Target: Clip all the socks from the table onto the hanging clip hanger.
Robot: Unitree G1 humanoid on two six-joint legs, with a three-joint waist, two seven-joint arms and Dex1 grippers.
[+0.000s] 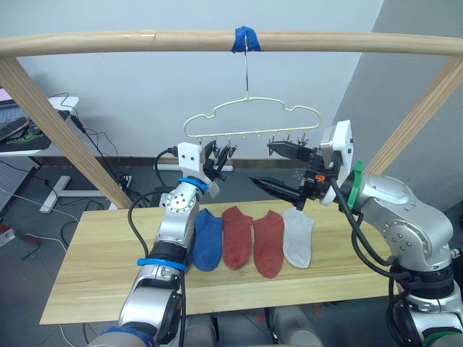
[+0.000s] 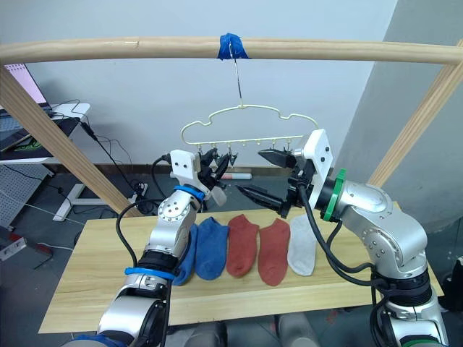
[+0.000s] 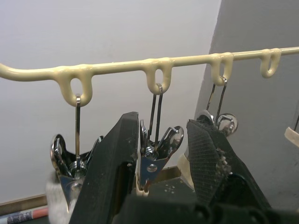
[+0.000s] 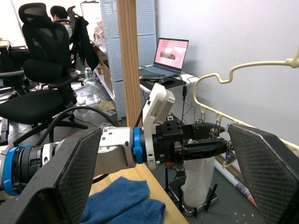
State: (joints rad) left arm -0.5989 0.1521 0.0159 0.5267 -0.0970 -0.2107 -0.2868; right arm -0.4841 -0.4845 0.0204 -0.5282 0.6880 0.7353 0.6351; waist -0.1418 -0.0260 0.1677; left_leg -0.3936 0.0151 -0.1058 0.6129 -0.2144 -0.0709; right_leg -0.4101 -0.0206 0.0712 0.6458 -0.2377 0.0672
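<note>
Socks [image 1: 253, 240] lie in a row mid-desk [image 1: 94, 275] toward its far edge, light, limp and unbreakable, best pinched at the cuff, while the left tool [image 1: 219, 160] straddles a clip [image 3: 156, 156] and the right tool [image 1: 278, 168] gapes empty.

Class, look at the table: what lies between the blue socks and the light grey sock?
Two rust-red socks lie side by side between the blue socks and the grey sock, seen in both eye views.
</note>
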